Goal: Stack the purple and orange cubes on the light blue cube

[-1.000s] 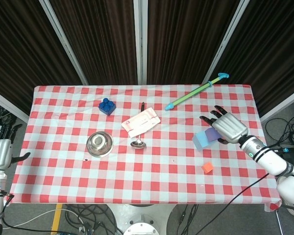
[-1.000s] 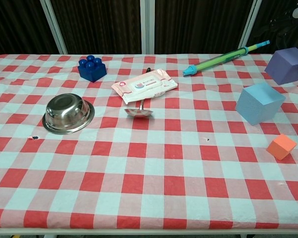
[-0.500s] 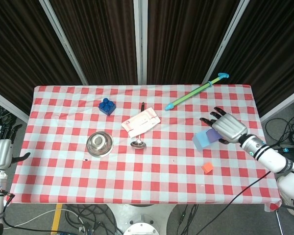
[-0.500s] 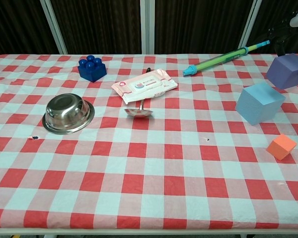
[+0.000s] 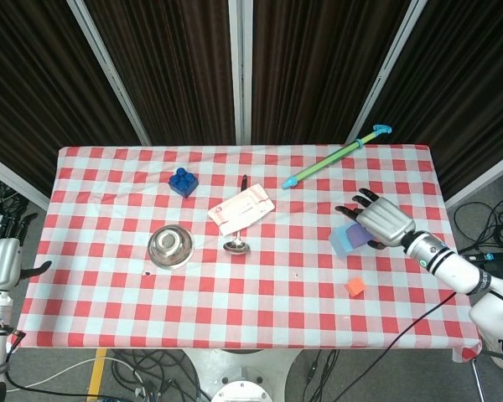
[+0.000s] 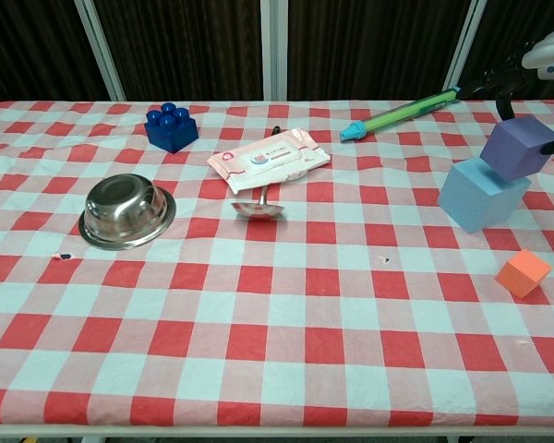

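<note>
On the checked table [image 6: 258, 369], the right hand [image 5: 381, 219] grips the purple cube [image 6: 522, 148] – now carried over the light blue cube [image 6: 480, 194], about touching its top. The orange cube [image 6: 523, 273] (nearby) waits – untouched.

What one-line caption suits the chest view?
Right hand holds purple cube at light blue cube; orange cube waits nearby.

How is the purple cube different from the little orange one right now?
The purple cube is larger, gripped by the right hand, over the light blue cube. The small orange cube lies alone on the checked cloth, nearer the front edge, untouched. Both look like plain blocks.
</note>
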You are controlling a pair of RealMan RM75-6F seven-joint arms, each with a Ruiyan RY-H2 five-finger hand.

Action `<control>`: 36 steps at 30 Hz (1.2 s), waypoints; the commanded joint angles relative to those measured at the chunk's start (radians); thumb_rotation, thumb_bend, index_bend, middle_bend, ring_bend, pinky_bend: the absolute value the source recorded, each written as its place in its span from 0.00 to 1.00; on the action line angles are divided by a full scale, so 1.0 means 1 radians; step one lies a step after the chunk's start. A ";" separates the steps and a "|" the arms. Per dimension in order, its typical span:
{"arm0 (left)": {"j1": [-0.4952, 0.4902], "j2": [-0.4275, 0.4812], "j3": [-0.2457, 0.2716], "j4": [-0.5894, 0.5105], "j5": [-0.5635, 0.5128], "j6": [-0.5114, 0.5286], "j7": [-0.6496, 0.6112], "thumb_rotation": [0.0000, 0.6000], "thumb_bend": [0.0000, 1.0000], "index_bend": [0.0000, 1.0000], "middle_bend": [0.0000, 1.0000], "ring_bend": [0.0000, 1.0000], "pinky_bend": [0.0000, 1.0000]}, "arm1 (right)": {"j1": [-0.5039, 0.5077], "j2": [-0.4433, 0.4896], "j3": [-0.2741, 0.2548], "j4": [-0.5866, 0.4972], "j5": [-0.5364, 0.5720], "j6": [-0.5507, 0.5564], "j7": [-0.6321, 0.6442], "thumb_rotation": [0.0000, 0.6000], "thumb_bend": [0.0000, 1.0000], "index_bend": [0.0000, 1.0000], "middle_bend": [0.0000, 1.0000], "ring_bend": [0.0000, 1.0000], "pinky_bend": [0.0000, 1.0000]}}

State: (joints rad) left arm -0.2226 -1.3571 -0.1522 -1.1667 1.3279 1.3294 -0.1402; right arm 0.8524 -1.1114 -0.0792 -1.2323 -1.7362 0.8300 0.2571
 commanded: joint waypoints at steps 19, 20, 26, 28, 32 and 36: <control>0.000 0.001 -0.001 0.003 -0.007 -0.012 -0.004 1.00 0.06 0.21 0.19 0.17 0.31 | 0.010 -0.046 -0.017 0.049 0.001 -0.002 0.013 1.00 0.17 0.09 0.44 0.12 0.09; -0.001 -0.001 -0.001 0.005 -0.008 -0.013 -0.004 1.00 0.06 0.21 0.19 0.17 0.31 | 0.011 -0.049 -0.017 0.053 0.002 -0.004 0.010 1.00 0.17 0.09 0.44 0.12 0.09; -0.001 -0.001 -0.003 0.015 -0.014 -0.021 -0.014 1.00 0.06 0.21 0.19 0.17 0.31 | 0.013 -0.057 -0.016 0.058 0.009 -0.007 -0.006 1.00 0.17 0.09 0.43 0.12 0.09; -0.001 -0.001 -0.004 0.017 -0.014 -0.022 -0.018 1.00 0.06 0.21 0.19 0.17 0.31 | 0.015 -0.058 -0.016 0.059 0.013 -0.010 -0.008 1.00 0.17 0.10 0.43 0.12 0.09; -0.001 0.000 -0.004 0.020 -0.015 -0.026 -0.025 1.00 0.06 0.21 0.19 0.17 0.31 | 0.016 -0.067 -0.017 0.064 0.019 -0.016 -0.009 1.00 0.17 0.10 0.43 0.12 0.09; -0.002 -0.001 -0.003 0.022 -0.014 -0.029 -0.028 1.00 0.06 0.21 0.19 0.17 0.31 | 0.019 -0.070 -0.022 0.065 0.021 -0.029 -0.010 1.00 0.15 0.09 0.41 0.12 0.09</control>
State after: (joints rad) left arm -0.2247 -1.3580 -0.1551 -1.1444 1.3141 1.3000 -0.1687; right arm 0.8706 -1.1808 -0.1002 -1.1673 -1.7156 0.8025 0.2472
